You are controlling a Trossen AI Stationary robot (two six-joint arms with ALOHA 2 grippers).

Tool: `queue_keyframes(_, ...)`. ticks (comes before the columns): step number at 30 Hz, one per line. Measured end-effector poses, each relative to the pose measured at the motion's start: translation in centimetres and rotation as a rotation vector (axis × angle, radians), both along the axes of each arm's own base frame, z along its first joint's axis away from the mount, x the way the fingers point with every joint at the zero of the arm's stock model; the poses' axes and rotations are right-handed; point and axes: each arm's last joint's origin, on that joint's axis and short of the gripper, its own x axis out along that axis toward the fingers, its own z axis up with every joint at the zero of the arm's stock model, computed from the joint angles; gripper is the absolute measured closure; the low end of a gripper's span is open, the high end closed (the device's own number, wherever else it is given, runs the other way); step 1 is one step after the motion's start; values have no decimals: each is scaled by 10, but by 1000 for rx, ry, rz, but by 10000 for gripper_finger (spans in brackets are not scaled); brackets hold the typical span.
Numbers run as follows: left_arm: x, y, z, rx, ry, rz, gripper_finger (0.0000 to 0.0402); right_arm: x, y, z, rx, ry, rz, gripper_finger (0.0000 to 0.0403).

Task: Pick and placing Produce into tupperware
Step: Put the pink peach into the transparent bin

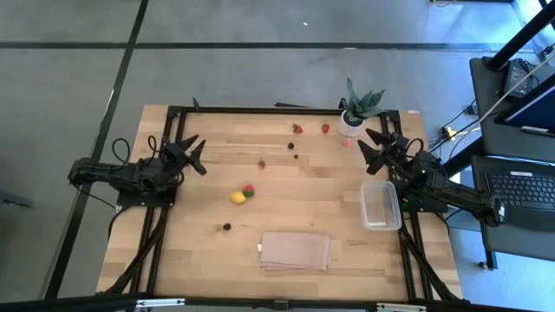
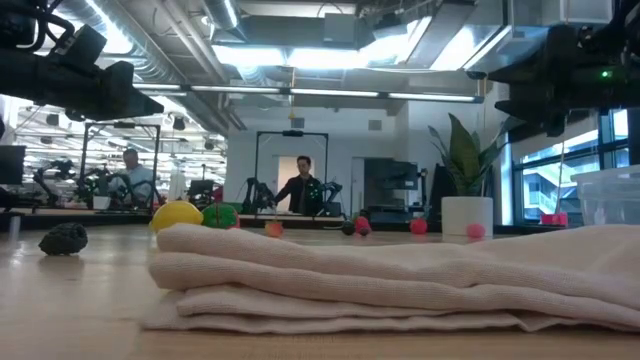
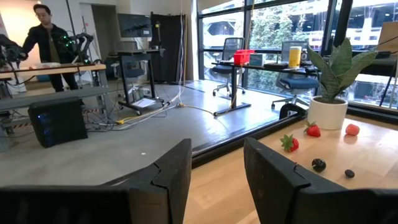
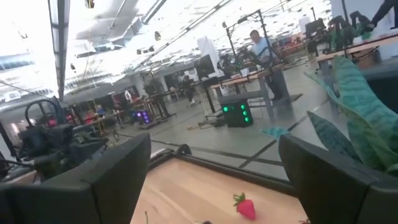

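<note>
Right gripper [image 1: 371, 141], high view: fingers spread wide, empty, raised beside the potted plant [image 1: 360, 107]. Tupperware [image 1: 381, 205] sits just below it in the view, beside its arm, nothing seen inside. Left gripper [image 1: 192, 153] partly spread, empty; yellow piece [image 1: 238, 198] and red-and-green piece [image 1: 249, 191], touching, lie ahead of it, off to one side. Strawberries [image 1: 297, 128] ahead of the right gripper.

Low view: folded cloth [image 2: 400, 280] fills the foreground; dark berry [image 2: 63, 239] to its left.

Left wrist view: fingers [image 3: 171, 177] part-spread, nothing between.

Right wrist view: fingers [image 4: 115, 174] wide apart; a strawberry [image 4: 244, 206] lies ahead between them.
</note>
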Motion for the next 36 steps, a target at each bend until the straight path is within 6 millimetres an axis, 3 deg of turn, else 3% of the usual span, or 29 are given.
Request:
queue_keyframes(8, 0, 0, 0, 0, 1, 0, 262, -1, 0, 21, -70, 112, -25, 52)
queue_keyframes(15, 0, 0, 0, 0, 1, 2, 262, 11, -6, 31, 115, 368, -58, 70)
queue_keyframes(24, 0, 0, 0, 0, 1, 17, 262, 38, -16, 10, 292, 594, -78, 73)
queue_keyframes(31, -1, 0, 0, 0, 1, 23, 262, 48, -24, -8, 475, 571, -296, 73)
queue_keyframes(36, -1, 0, 0, -1, 1, 23, 262, 53, -27, -16, 527, 575, -329, 73)
